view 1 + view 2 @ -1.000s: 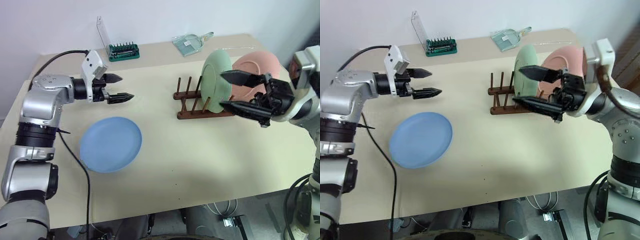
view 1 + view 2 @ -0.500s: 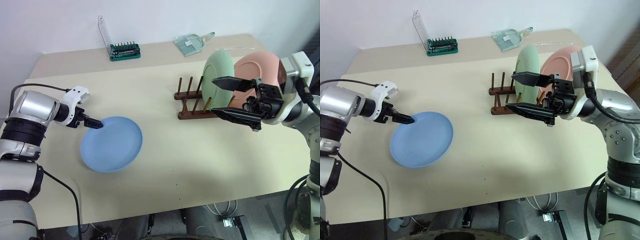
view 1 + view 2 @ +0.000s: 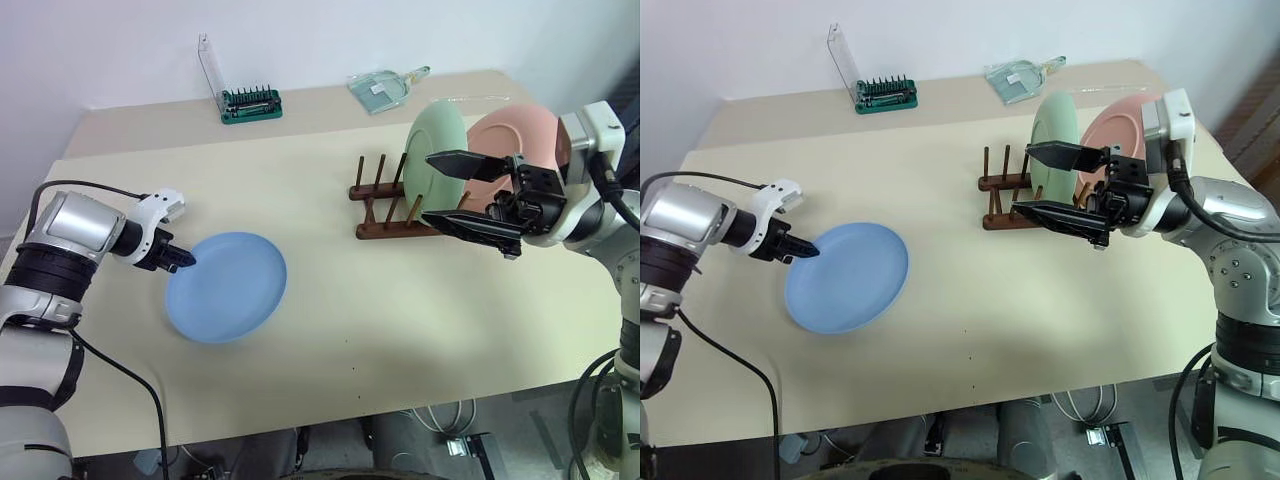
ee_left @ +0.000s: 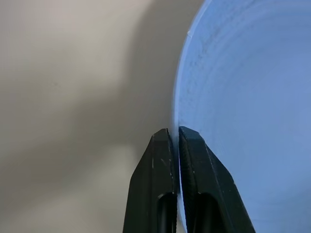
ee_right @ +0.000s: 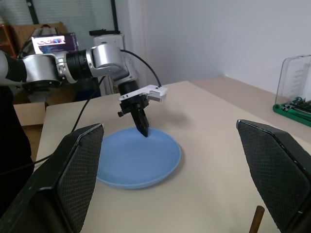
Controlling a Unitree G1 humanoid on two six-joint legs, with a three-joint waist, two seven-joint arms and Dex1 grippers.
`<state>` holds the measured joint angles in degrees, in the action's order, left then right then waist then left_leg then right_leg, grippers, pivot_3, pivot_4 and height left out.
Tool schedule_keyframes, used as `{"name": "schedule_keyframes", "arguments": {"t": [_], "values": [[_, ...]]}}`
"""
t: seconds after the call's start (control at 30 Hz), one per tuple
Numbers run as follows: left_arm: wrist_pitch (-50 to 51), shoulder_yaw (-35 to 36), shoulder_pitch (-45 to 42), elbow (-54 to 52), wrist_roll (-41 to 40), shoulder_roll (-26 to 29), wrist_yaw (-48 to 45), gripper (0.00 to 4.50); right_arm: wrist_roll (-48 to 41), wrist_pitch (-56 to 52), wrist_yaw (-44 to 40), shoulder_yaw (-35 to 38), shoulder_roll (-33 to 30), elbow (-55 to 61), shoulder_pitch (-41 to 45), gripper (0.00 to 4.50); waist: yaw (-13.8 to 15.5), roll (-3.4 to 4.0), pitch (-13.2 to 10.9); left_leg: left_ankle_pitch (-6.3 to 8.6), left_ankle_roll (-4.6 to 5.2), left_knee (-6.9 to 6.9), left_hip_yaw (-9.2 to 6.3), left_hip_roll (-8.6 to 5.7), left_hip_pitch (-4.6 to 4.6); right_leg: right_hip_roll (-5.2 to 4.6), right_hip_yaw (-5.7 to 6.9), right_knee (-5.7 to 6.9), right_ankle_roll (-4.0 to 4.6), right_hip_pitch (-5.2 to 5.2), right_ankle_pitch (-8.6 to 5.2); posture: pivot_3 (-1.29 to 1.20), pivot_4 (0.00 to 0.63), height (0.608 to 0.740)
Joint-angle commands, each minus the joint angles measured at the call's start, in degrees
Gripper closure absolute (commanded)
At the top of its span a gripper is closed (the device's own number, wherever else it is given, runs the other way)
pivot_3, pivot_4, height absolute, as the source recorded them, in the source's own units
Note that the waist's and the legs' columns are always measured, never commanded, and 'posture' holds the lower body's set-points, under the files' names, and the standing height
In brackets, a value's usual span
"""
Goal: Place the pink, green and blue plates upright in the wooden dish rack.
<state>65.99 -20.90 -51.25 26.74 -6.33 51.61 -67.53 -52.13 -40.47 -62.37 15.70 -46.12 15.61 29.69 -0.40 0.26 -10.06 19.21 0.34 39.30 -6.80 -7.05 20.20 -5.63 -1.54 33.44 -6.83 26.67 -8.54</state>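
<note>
The left gripper (image 3: 185, 261) is pinched shut on the rim of the blue plate (image 3: 228, 287) lying on the table (image 3: 340, 320); the right gripper (image 3: 460, 195) hangs wide open and empty beside the rack (image 3: 385, 205).

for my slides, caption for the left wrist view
Left gripper shut on the rim of the blue plate lying on the table.
</note>
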Motion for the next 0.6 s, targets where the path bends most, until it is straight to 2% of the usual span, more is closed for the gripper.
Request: {"name": "schedule_keyframes", "arguments": {"t": [0.03,0.1,0.17,0.2,0.3,0.43,0.53,0.6], "values": [[0.1,6.4,-5.0,7.2,-0.6,-2.5,5.4,4.44,-0.1,1.0,0.1,0.2,-0.4,0.7,1.7,0.00,0.3,-0.01,0.0,0.00,0.00,0.02,0.00,0.00,-0.01,0.00,0.01,0.02,0.00,-0.02,0.00,0.00,0.150,0.740],[0.4,13.5,-10.4,13.7,-2.8,-4.8,9.8,4.44,0.0,1.2,0.0,0.0,-0.3,0.7,1.9,0.00,0.7,-0.08,0.0,-0.02,-0.03,0.11,-0.04,0.01,0.06,0.02,0.06,0.05,0.01,0.03,0.01,0.00,0.150,0.740],[-2.2,27.5,-18.7,22.7,-8.6,-6.9,19.7,4.44,0.6,2.2,0.6,-0.6,0.5,1.2,2.9,0.00,0.9,-0.35,-0.2,-0.02,-0.03,0.20,-0.07,0.01,0.16,0.02,0.09,0.08,0.02,0.07,0.02,0.00,0.150,0.740],[-3.7,32.1,-21.3,25.3,-10.8,-7.5,22.6,4.44,1.3,3.0,1.2,-1.1,1.0,1.3,3.7,0.00,0.9,-0.49,-0.3,-0.02,-0.04,0.31,-0.13,0.01,0.27,0.03,0.13,0.12,0.02,0.15,0.03,0.00,0.150,0.740],[-7.4,39.2,-24.5,28.4,-13.3,-9.0,29.2,4.44,5.6,7.1,2.1,-3.5,1.8,0.9,5.8,0.00,0.7,-0.46,-0.2,0.08,-0.03,0.38,-0.09,0.00,0.37,-0.02,0.19,0.13,0.02,0.24,0.05,0.00,0.150,0.740],[-9.9,51.1,-25.6,23.8,-21.3,-15.8,37.5,4.44,28.4,31.4,4.7,-14.6,6.8,-2.1,13.6,0.00,0.3,-0.44,-0.2,0.16,0.03,0.45,0.22,-0.05,0.21,-0.16,0.21,0.23,-0.03,0.25,0.07,0.00,0.150,0.740],[-12.4,57.9,-22.9,16.5,-25.1,-22.2,47.1,4.44,40.9,46.3,8.3,-19.0,9.6,-6.2,18.1,0.00,-0.1,-0.50,-0.2,0.16,0.02,0.67,0.18,-0.04,0.32,-0.18,0.28,0.61,-0.04,0.31,0.08,0.00,0.150,0.740],[-16.8,61.0,-20.4,8.4,-27.8,-27.5,51.9,4.44,47.2,53.2,9.0,-21.3,8.9,-9.1,19.2,0.00,-0.3,-0.56,-0.2,0.17,0.02,0.68,0.20,-0.08,0.39,-0.21,0.28,0.65,-0.04,0.42,0.08,0.00,0.150,0.740]]}}
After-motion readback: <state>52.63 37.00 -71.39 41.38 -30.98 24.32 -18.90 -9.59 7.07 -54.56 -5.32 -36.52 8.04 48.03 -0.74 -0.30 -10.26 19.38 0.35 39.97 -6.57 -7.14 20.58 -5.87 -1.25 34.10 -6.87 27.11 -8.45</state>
